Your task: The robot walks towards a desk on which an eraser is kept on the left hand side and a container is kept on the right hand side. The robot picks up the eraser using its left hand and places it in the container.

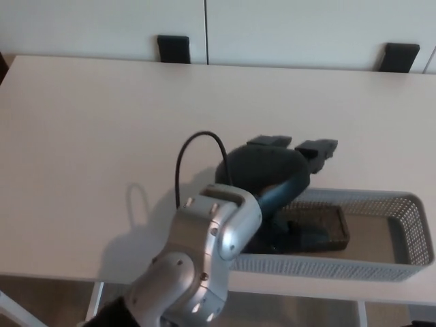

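The dark eraser (319,230) lies flat on the floor of the grey mesh container (402,262), toward its left end. My left hand (276,174) hovers over the container's left end, just above the eraser. Its fingers (320,148) are spread apart and hold nothing. The silver forearm (208,252) reaches in from the lower left and hides the container's left corner. My right hand does not show.
The pale desk (102,122) stretches wide to the left and back. A black cable (197,153) loops up from my left wrist. Two black brackets (172,48) (399,56) sit at the desk's far edge against a white wall.
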